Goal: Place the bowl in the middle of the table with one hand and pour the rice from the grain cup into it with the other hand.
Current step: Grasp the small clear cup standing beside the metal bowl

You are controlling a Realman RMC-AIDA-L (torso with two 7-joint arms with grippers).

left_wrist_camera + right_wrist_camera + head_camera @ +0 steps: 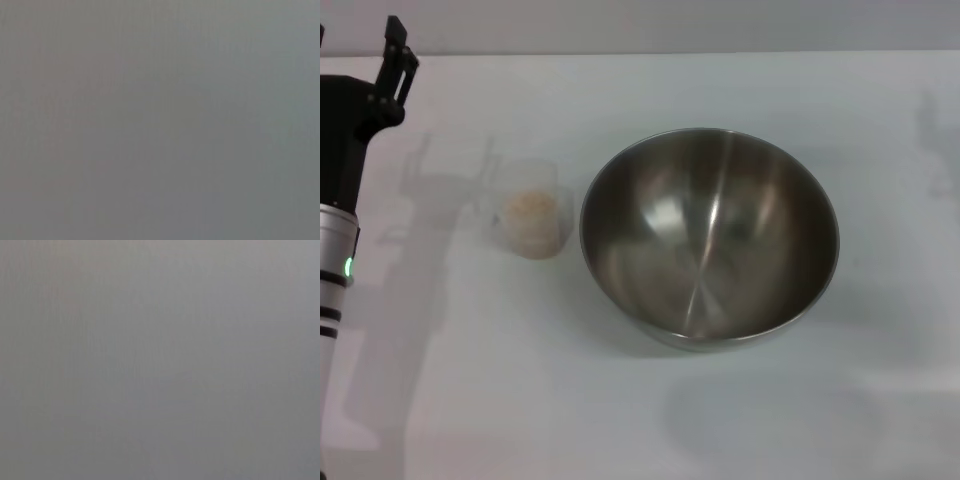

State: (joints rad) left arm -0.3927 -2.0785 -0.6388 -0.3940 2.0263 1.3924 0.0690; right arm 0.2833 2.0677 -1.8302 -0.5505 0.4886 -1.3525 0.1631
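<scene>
The steel bowl [710,235] stands upright and empty on the white table [620,420], a little right of the middle. The clear grain cup [528,215] stands just left of the bowl, apart from it, with pale rice [533,212] inside. My left gripper [358,50] is at the far left near the table's back edge, well left of the cup and holding nothing. One finger [398,55] shows and the other is cut off by the picture's edge. They stand apart. My right gripper is out of view. Both wrist views show only plain grey.
My left arm's silver forearm [332,270] runs down the left edge. The far edge of the table [670,54] meets a grey wall.
</scene>
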